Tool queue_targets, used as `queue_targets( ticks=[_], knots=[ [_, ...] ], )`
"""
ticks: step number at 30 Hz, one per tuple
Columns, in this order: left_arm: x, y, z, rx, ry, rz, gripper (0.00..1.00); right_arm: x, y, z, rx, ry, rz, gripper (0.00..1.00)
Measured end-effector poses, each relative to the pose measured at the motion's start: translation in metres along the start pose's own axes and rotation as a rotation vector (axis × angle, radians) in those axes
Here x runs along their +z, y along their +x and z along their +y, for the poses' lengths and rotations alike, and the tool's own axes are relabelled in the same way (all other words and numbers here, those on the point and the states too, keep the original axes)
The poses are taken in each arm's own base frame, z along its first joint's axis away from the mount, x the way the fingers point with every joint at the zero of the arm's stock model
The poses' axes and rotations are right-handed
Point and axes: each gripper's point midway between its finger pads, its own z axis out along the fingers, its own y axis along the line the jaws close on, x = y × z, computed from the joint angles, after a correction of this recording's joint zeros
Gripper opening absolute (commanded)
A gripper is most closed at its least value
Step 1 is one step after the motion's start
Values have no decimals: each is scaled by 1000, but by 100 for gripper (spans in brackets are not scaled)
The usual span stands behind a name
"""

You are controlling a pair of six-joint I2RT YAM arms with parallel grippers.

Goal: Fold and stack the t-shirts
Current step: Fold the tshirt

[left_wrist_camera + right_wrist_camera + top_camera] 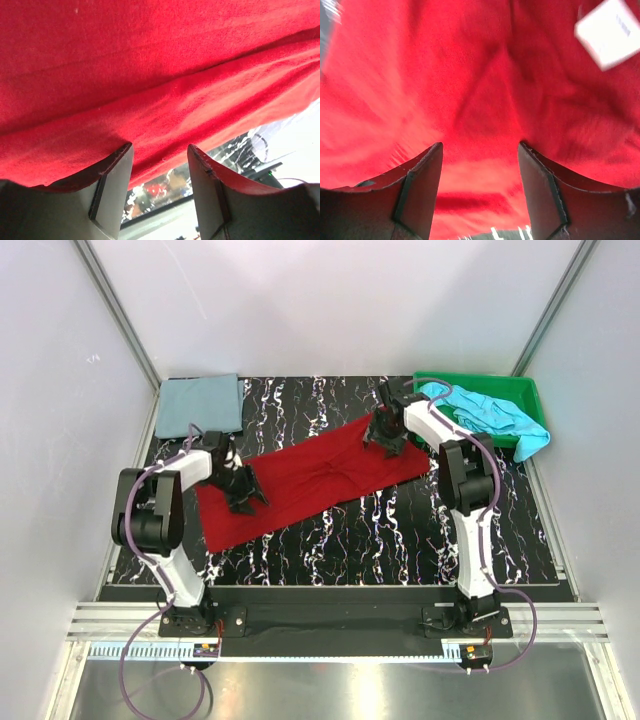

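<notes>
The deep red t-shirt (315, 480) lies folded in a long strip across the table, running from front left to back right. My left gripper (243, 496) is open over its left part; the left wrist view shows the red cloth (150, 90) and its folded edge between the spread fingers (116, 180). My right gripper (384, 438) is open over its right end; the right wrist view shows red cloth (480, 100) with a white label (610, 32). The grey-blue t-shirt (200, 404) lies folded at the back left. The turquoise t-shirt (492, 414) lies crumpled in the tray.
A rigid green plastic tray (520, 390) stands at the back right corner. The table top (380, 540) is black with white marbling. White walls close in on three sides.
</notes>
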Motion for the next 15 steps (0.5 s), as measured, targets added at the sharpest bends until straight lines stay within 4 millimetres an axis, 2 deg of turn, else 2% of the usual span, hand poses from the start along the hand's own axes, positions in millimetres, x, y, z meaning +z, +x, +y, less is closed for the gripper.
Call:
queue_targets(
  ticks=[8, 15],
  knots=[
    [2, 52, 1, -75, 26, 41, 55, 22, -45, 36, -85, -68, -97, 68],
    [17, 93, -27, -57, 69, 96, 57, 41, -84, 76, -163, -148, -188, 69]
  ],
)
